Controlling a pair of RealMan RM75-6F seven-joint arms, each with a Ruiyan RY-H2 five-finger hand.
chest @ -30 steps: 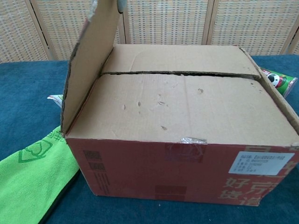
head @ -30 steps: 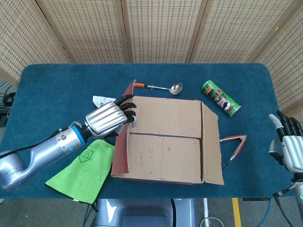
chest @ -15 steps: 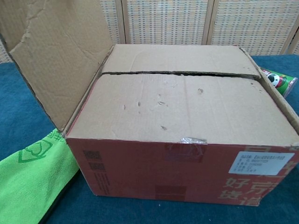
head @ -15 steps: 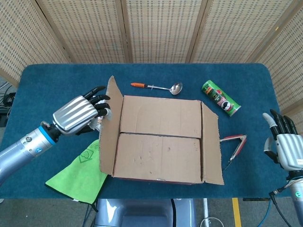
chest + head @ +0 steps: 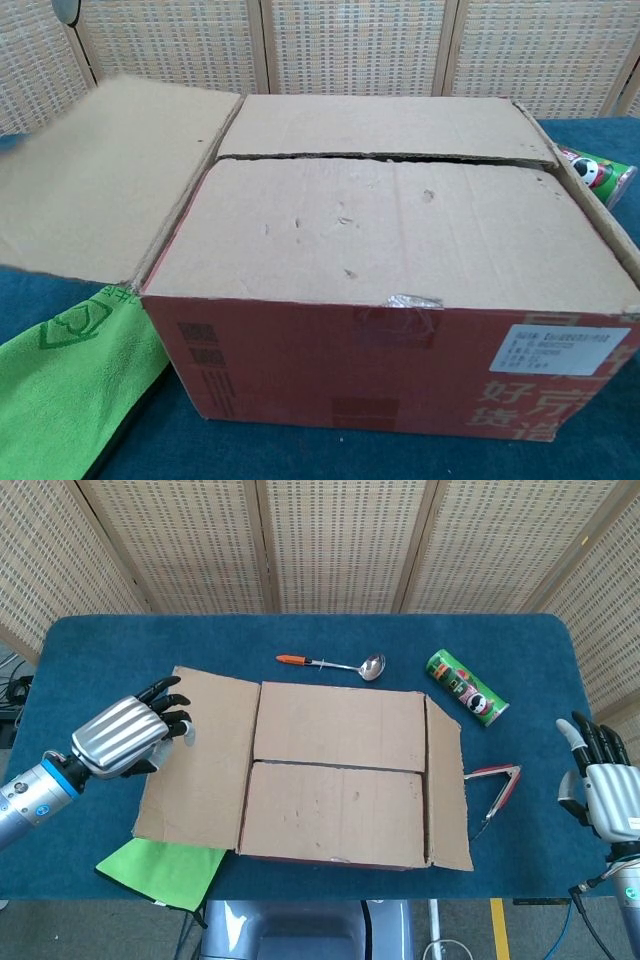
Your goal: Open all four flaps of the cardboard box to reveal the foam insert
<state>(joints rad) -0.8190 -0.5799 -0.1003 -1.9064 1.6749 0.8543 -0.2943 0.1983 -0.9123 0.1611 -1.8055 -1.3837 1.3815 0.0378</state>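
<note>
The cardboard box [image 5: 345,780] [image 5: 400,260] stands mid-table. Its left flap [image 5: 195,755] [image 5: 95,185] lies folded out nearly flat. My left hand [image 5: 125,735] hovers over that flap's outer edge, fingers spread over the cardboard. The far flap [image 5: 340,725] and near flap [image 5: 335,810] lie closed over the top, with a seam between them. The right flap [image 5: 447,785] slopes outward, partly raised. My right hand [image 5: 600,785] hangs open at the table's right edge, away from the box. No foam shows.
A green cloth [image 5: 165,870] [image 5: 60,390] lies under the open left flap. Behind the box lies a ladle [image 5: 335,663]. A green chip can [image 5: 466,687] [image 5: 595,175] sits at the back right, and red tongs [image 5: 495,785] lie right of the box.
The left flap has swung from upright down to nearly flat, pushed outward by my left hand moving left. My right hand has barely moved.
</note>
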